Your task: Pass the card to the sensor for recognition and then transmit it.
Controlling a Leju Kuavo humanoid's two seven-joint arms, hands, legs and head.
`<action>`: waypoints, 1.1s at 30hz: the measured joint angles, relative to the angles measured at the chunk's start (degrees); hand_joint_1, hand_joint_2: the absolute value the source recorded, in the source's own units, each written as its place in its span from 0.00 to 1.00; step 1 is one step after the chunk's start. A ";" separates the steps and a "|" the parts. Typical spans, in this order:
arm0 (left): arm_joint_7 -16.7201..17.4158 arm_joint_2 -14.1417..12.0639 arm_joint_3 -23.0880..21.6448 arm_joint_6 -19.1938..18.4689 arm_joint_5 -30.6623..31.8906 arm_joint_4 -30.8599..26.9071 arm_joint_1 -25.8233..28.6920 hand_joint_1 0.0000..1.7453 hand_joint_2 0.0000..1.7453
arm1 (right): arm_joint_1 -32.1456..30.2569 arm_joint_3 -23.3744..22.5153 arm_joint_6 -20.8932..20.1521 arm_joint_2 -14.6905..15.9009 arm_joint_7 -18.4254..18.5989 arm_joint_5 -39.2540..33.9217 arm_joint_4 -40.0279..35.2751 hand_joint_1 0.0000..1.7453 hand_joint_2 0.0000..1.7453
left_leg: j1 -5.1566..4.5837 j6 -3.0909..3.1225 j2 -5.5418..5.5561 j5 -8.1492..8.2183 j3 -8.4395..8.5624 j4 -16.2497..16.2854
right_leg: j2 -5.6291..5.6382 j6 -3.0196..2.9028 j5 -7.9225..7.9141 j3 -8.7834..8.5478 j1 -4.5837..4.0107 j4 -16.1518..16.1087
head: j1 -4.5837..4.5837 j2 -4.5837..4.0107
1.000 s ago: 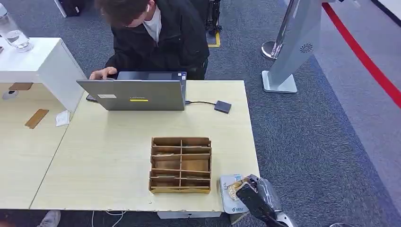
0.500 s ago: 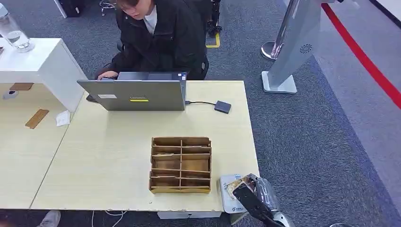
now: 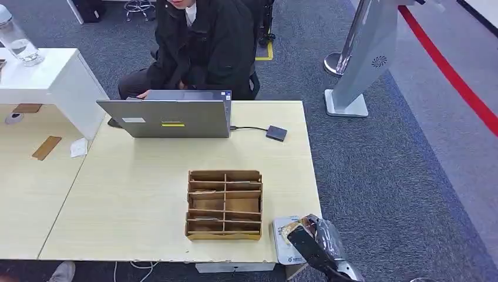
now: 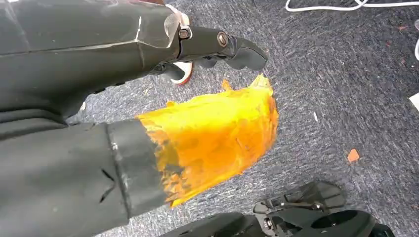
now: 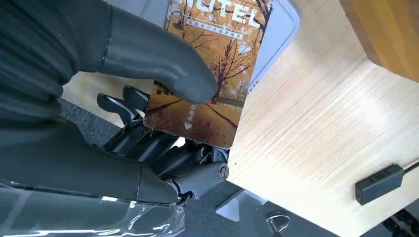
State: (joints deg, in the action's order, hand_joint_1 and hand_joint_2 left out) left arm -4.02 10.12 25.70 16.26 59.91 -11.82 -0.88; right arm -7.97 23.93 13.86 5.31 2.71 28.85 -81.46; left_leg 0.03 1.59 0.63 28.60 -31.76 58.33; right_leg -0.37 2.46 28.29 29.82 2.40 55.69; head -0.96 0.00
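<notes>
My right hand [image 3: 316, 245] is at the table's front right corner and pinches a hotel card [image 5: 213, 74] printed with autumn trees, thumb on its face and dark fingers [image 5: 129, 104] under it. The card [image 3: 291, 230] lies partly over the white card sensor [image 3: 282, 250], whose pale rounded edge [image 5: 277, 35] shows behind it. I cannot tell whether card and sensor touch. My left hand [image 4: 99, 64] hangs over the carpet and holds nothing; its thumb [image 4: 217, 133] is wrapped in orange tape and stands apart from its fingers.
A wooden divided box [image 3: 224, 204] stands just left of the sensor. Across the table [image 3: 135, 194], a person [image 3: 202, 47] sits behind a grey laptop [image 3: 170, 117], with a small dark adapter [image 3: 276, 133] cabled to it. A grey stand [image 3: 358, 70] stands on the carpet at the far right.
The person has sat up and leaned back from the laptop. My right hand has edged slightly with the card over the sensor.
</notes>
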 joint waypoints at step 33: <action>-0.17 0.04 1.16 0.02 0.96 0.00 0.02 0.00 0.00 | -0.34 -1.71 5.75 -2.01 -5.82 5.45 -1.55 1.00 1.00 | 0.00 0.00 0.00 0.00 -0.03 0.00 | 0.00 0.00 0.01 0.00 0.00 0.00 | 0.00 0.00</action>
State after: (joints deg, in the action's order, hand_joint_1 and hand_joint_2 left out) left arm -4.20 10.16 26.86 16.28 60.87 -11.82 -0.87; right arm -8.31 22.23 19.61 3.30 -3.11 34.30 -83.01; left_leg 0.03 1.58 0.63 28.60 -31.78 58.33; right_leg -0.37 2.46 28.29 29.82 2.40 55.69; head -0.96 0.00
